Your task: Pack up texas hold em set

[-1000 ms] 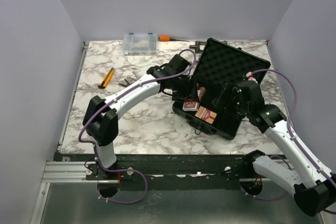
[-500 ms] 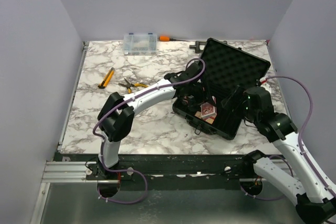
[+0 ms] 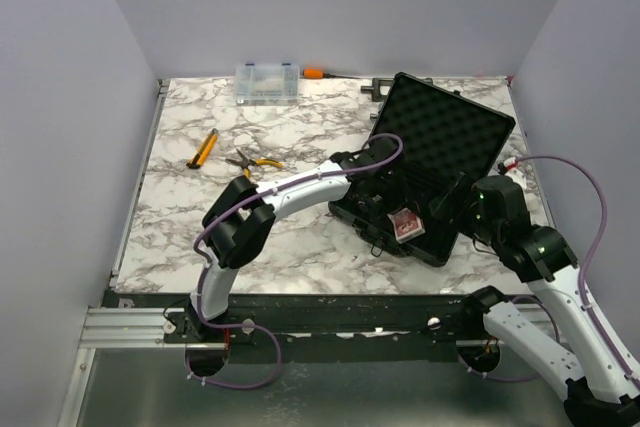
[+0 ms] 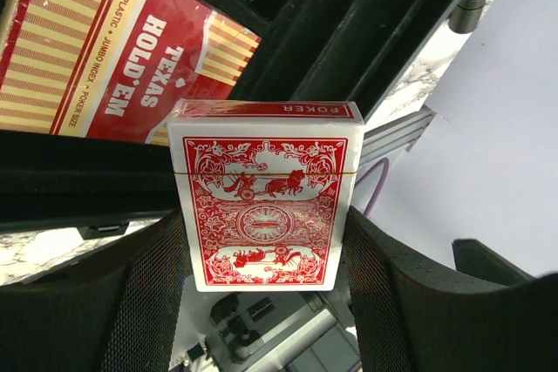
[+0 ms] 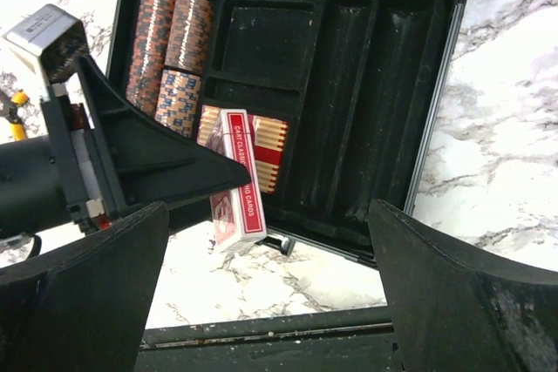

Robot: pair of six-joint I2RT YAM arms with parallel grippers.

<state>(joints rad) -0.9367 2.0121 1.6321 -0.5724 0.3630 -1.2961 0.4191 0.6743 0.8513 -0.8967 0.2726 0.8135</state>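
Item under handling: one red-backed card deck [image 4: 266, 189], sealed in glossy wrap. The left tool [image 4: 266, 241] is pinching it across its two long edges, one pad on each side, with the patterned back facing the wrist camera. In the right wrist view the deck is standing on edge at lower centre-left of the frame, over the lower rim of the case [image 5: 392, 111] and partly in front of the deck already lying there.

Handling judgement: the deck is looking light and stiff, a firm block that is not bending under the pads. The wrap is likely making it slippery, so a grip on the long edges near the middle, as now, is appearing sound. A corner grip would probably let it swing.

The right tool [image 5: 268, 211] is hanging spread wide, holding nothing, looking down on the case from the right of the overhead frame.

Count:
- Case: one, open, lid raised, sitting on the table [image 3: 180, 197] right of centre in the overhead frame.
- Decks: two. One is being held; one striped box [image 4: 105, 50] is lying in the tray.
- Chip rolls [image 5: 170, 50]: two columns lying side by side at upper left of the tray. Each is appearing to be two short rolls end to end, so four by my reading, though the joins are not clear.
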